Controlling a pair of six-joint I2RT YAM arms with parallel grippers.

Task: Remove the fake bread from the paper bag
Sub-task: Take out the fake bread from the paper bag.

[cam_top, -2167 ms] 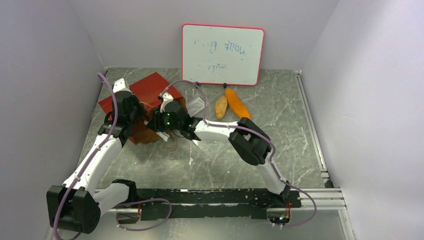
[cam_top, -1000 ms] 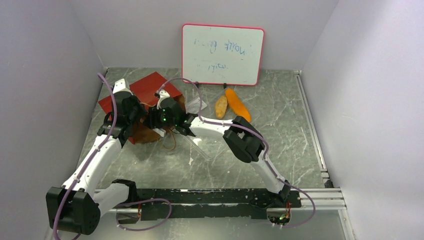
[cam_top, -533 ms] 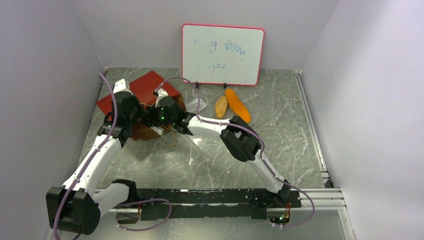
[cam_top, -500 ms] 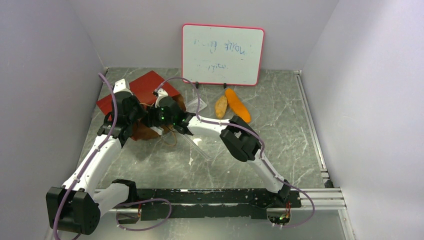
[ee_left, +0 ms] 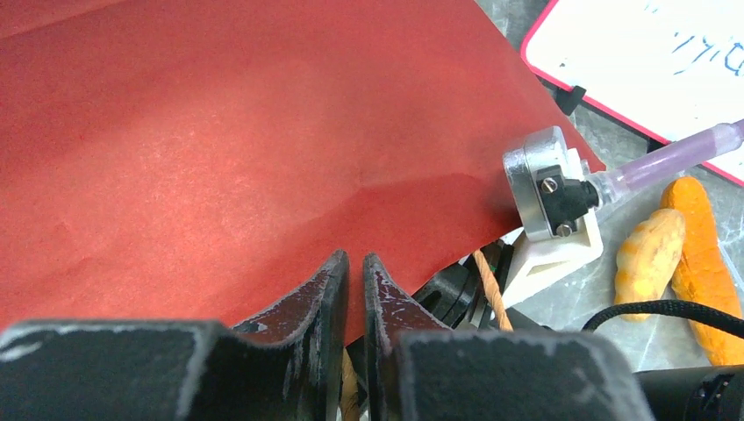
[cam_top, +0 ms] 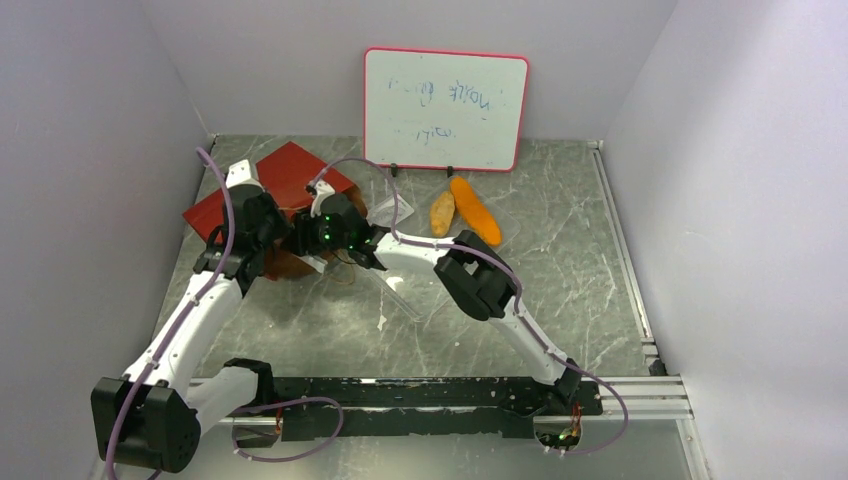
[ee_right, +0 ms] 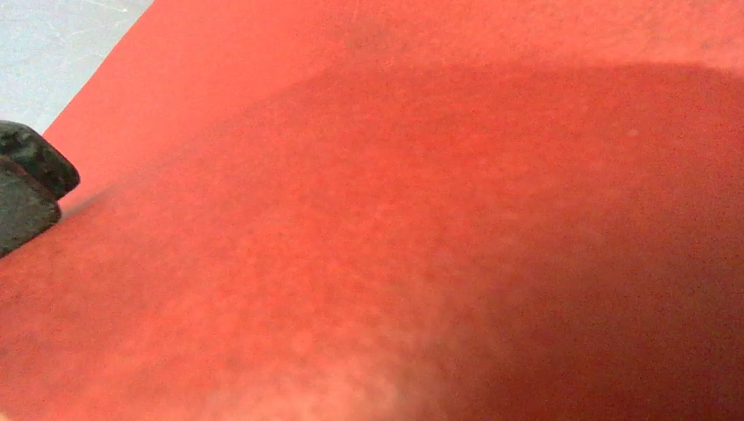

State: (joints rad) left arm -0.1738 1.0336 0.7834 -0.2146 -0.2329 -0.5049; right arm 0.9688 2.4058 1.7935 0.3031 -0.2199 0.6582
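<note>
The red paper bag (cam_top: 290, 172) lies on its side at the back left. Its brown mouth faces the arms. My left gripper (cam_top: 262, 232) is shut on the edge of the bag's upper wall (ee_left: 263, 132), with the red paper pinched between the jaws. My right gripper (cam_top: 308, 240) reaches into the bag's mouth; its fingers are hidden, and the right wrist view shows mostly red paper (ee_right: 395, 219). A tan oval roll (cam_top: 442, 213) and a long orange baguette (cam_top: 475, 210) lie outside the bag, right of it. The other bread pieces are hidden.
A whiteboard (cam_top: 445, 108) stands against the back wall. A clear plastic tray (cam_top: 392, 208) lies beside the right forearm. A brown loop handle (ee_left: 491, 281) hangs at the bag's mouth. The left wall is close to the bag.
The right arm has pushed further left into the bag's mouth. The bag has shifted slightly left, and its upper wall is raised.
</note>
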